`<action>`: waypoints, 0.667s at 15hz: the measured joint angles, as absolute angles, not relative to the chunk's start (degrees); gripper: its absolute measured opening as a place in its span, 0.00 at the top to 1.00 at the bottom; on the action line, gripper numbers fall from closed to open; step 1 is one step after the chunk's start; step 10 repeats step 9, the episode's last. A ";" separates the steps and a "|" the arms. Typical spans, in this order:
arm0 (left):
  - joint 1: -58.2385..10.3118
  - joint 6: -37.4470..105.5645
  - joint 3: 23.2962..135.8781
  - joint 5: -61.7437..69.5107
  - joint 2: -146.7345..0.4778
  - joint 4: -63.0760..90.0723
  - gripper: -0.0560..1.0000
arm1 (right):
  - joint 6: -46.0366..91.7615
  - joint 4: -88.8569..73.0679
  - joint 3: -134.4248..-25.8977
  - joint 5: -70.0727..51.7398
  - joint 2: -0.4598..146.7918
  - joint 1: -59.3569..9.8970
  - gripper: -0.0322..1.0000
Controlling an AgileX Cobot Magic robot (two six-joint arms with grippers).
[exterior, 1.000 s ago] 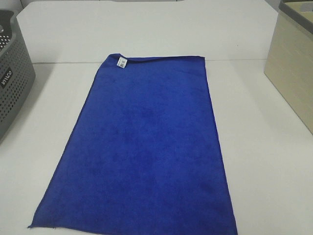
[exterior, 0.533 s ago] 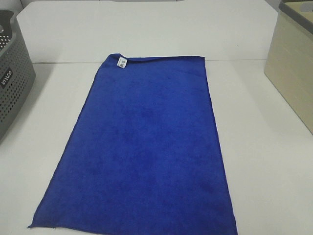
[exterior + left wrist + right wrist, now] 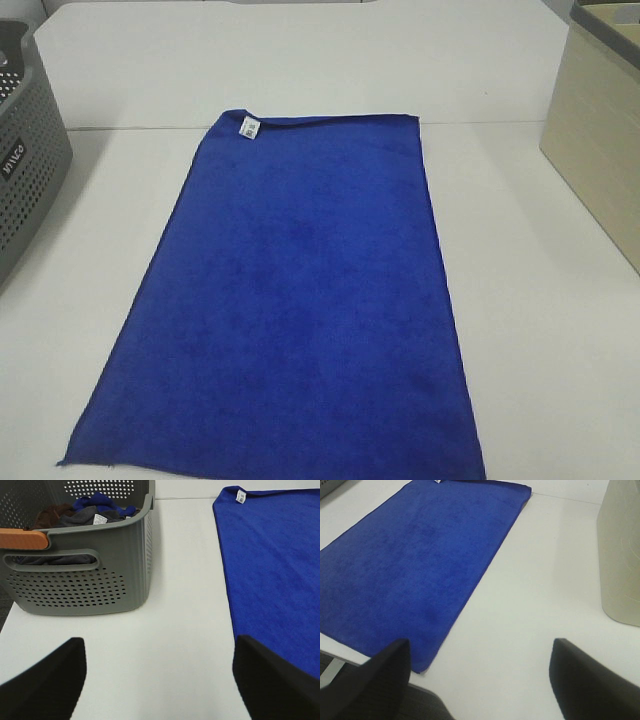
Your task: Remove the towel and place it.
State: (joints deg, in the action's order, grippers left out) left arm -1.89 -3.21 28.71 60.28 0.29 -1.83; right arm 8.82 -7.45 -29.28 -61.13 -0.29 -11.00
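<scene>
1. On my left wrist feed the left end effector (image 3: 159, 680) hangs high over bare counter (image 3: 180, 630) with its two dark fingers (image 3: 47, 682) spread wide and nothing between them.
2. On my right wrist feed the right end effector (image 3: 480, 680) sits the same way: fingers (image 3: 590, 680) wide apart, empty, poised over the counter near its front edge.
3. Neither arm reaches into my overhead view.
4. The towel (image 3: 300, 310) lies flat and spread out on the counter, between the two end effectors. Its long hem runs just beside the left one's inner finger, and its near corner (image 3: 422, 667) lies just ahead of the right one's inner finger.
5. Ahead of the left end effector, on its outer side, I see a grey perforated basket (image 3: 115, 575) with an orange handle grip (image 3: 22, 540) and crumpled clothes inside.
6. Ahead of the right end effector, on its outer side, stands a beige bin (image 3: 620, 555).
7. Farthest off, the towel's white tag (image 3: 250, 127) sits at its far corner.
</scene>
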 joint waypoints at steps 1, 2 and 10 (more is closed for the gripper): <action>-1.89 -3.21 28.71 60.28 0.29 -1.83 0.23 | 8.82 -7.56 -29.28 -61.13 -0.29 -11.00 0.24; -1.89 -3.21 28.71 60.28 0.29 -1.83 0.23 | 8.82 -7.56 -29.28 -61.13 -0.29 -11.00 0.24; -1.89 -3.38 28.71 60.28 0.29 -1.83 0.23 | 8.82 -7.68 -29.28 -61.13 -0.29 -11.00 0.24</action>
